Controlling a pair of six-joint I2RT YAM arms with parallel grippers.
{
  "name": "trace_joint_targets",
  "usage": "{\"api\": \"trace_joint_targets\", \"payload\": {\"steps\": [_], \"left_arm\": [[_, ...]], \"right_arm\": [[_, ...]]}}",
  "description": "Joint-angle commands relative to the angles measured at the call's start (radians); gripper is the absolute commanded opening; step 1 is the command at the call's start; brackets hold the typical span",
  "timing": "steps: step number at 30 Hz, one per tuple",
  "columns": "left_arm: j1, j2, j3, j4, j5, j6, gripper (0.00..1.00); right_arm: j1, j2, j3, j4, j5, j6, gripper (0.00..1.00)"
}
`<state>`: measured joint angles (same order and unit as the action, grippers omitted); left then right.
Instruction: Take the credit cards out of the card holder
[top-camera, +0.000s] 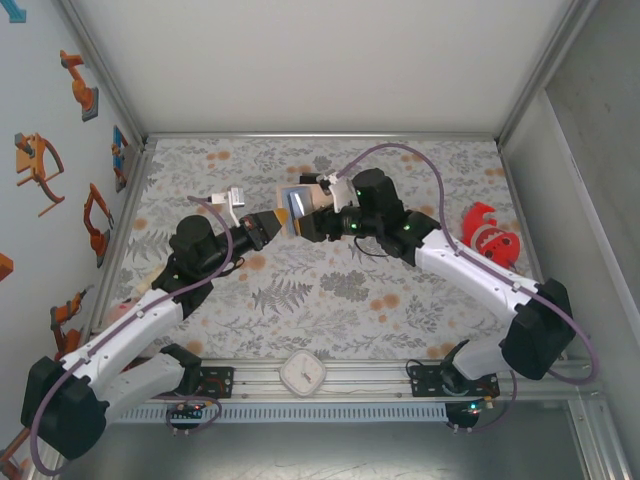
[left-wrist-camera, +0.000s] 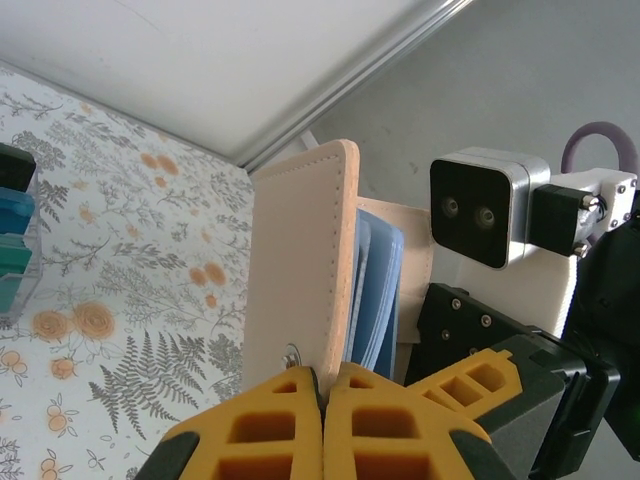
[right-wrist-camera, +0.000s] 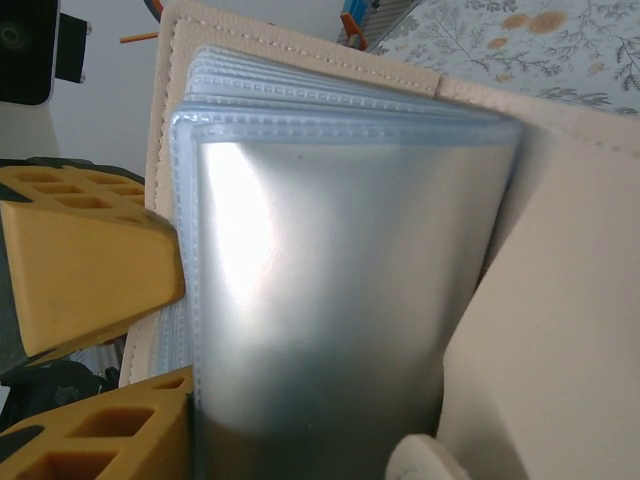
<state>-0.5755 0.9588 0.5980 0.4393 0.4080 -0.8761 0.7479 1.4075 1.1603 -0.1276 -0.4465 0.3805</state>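
Near edge: both arm bases sit on the aluminium rail, with a white round clock (top-camera: 303, 373) on the rail between them. The table (top-camera: 330, 300) carries a grey floral cover with orange blooms. A pale blue wall with orange robot stickers (top-camera: 40, 165) closes the left side, a grey panel the right, and a white panel (top-camera: 300, 60) stands behind the far edge.

By the left edge I see a pinkish item (top-camera: 122, 303), mostly covered by the left arm; I cannot identify it. A red object (top-camera: 488, 237) lies by the right edge, beside the right forearm.

Past mid-table the two arms meet. The card holder (left-wrist-camera: 300, 280) is lifted off the cover and stands open on edge between them, over the far middle of the table. The left gripper (left-wrist-camera: 322, 410) is clenched on the lower edge of the near tan flap. The plastic sleeves (left-wrist-camera: 378, 290) show as blue edges stacked between the two flaps. In the right wrist view, clear plastic sleeves (right-wrist-camera: 330, 300) with a silvery sheen lie against the tan lining.

The right gripper (top-camera: 306, 224) is against the far flap. Its fingers are still apart, so it is not yet clamped. The right arm's camera (left-wrist-camera: 488, 207) blocks what lies beyond. A teal-and-black block (left-wrist-camera: 14, 235) is cut off at the frame edge.
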Motion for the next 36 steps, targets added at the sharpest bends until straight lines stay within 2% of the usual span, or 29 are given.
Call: {"api": "trace_joint_targets", "payload": {"steps": [1,8,15,19,21,25,33,36], "left_arm": [[-0.012,-0.040,0.005,0.046,0.031,-0.003,0.00],[-0.012,-0.040,0.011,0.017,0.027,0.008,0.00],[-0.012,-0.005,0.020,0.015,0.050,0.008,0.32],[-0.014,0.013,0.029,0.015,0.056,0.010,0.39],[-0.015,0.021,0.032,0.012,0.057,0.016,0.39],[-0.015,0.025,0.032,0.001,0.054,0.026,0.22],[-0.015,0.005,0.034,-0.025,0.041,0.041,0.20],[-0.014,0.005,0.033,-0.027,0.043,0.037,0.12]], "right_arm": [[0.008,-0.037,-0.007,0.001,0.041,-0.005,0.40],[0.008,-0.061,-0.024,0.037,0.018,0.012,0.16],[0.007,-0.065,-0.026,0.045,0.002,0.021,0.07],[0.008,-0.062,-0.025,0.050,-0.004,0.028,0.06],[0.008,-0.061,-0.025,0.052,-0.010,0.032,0.05],[0.008,-0.062,-0.030,0.052,-0.003,0.035,0.02],[0.008,-0.062,-0.039,0.046,0.017,0.047,0.00],[0.007,-0.062,-0.041,0.048,0.023,0.055,0.00]]}}
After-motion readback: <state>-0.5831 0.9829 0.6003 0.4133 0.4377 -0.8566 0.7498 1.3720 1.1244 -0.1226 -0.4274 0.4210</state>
